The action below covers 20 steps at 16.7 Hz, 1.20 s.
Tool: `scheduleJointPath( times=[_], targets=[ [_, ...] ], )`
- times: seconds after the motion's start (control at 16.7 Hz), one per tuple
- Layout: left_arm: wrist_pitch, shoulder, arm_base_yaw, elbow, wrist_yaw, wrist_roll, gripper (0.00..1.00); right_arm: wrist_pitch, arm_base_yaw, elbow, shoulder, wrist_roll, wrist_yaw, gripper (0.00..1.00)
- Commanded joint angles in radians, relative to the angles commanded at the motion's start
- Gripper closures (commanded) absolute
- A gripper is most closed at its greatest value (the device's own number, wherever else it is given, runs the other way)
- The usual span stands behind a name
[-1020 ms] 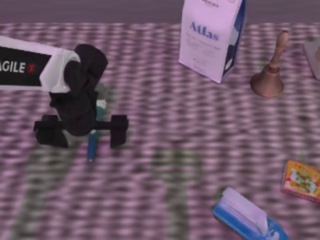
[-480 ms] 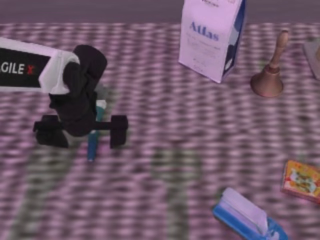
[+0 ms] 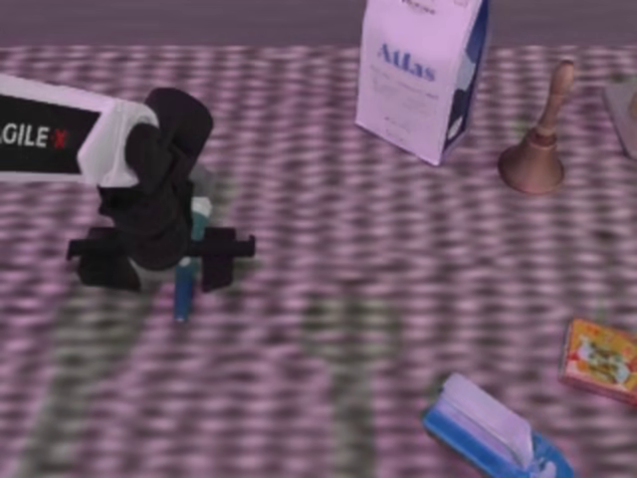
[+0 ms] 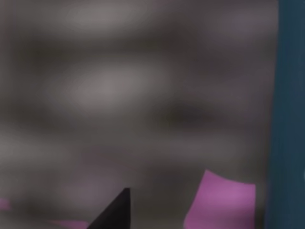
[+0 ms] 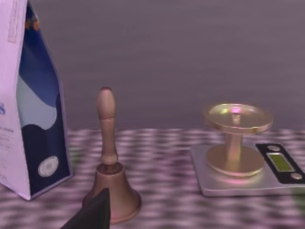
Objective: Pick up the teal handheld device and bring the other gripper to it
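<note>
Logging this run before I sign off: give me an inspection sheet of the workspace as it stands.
Surface: table with a purple woven pattern.
Job's things: teal device lies flat at the left.
Clutter: Atlas carton, bell, scale, card box, blue-and-white pack.
Grippers: left gripper low over the device, fingers astride it, not yet shut; right gripper away from the bell.
Cables: nothing seen.
Surroundings: plain wall behind.
</note>
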Motion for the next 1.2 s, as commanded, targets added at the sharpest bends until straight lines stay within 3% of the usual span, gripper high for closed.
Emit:
scheduleJointPath(
  times=[0.12, 0.18, 0.78, 0.96, 1.2],
  targets=[
    [0.000, 0.000, 0.000, 0.000, 0.000, 0.000, 0.98, 0.000, 0.000, 0.000, 0.000, 0.000, 0.000, 0.00],
    [0.000, 0.000, 0.000, 0.000, 0.000, 0.000, 1.00, 0.000, 0.000, 0.000, 0.000, 0.000, 0.000, 0.00],
    [-0.017, -0.064, -0.002, 0.020, -0.014, 0.017, 1.00, 0.000, 0.000, 0.000, 0.000, 0.000, 0.000, 0.00],
    [0.076, -0.082, -0.001, 0.001, 0.024, 0.041, 1.00, 0.000, 0.000, 0.000, 0.000, 0.000, 0.000, 0.00],
    [0.322, -0.132, 0.006, -0.060, 0.118, 0.095, 1.00, 0.000, 0.000, 0.000, 0.000, 0.000, 0.000, 0.00]
  ],
)
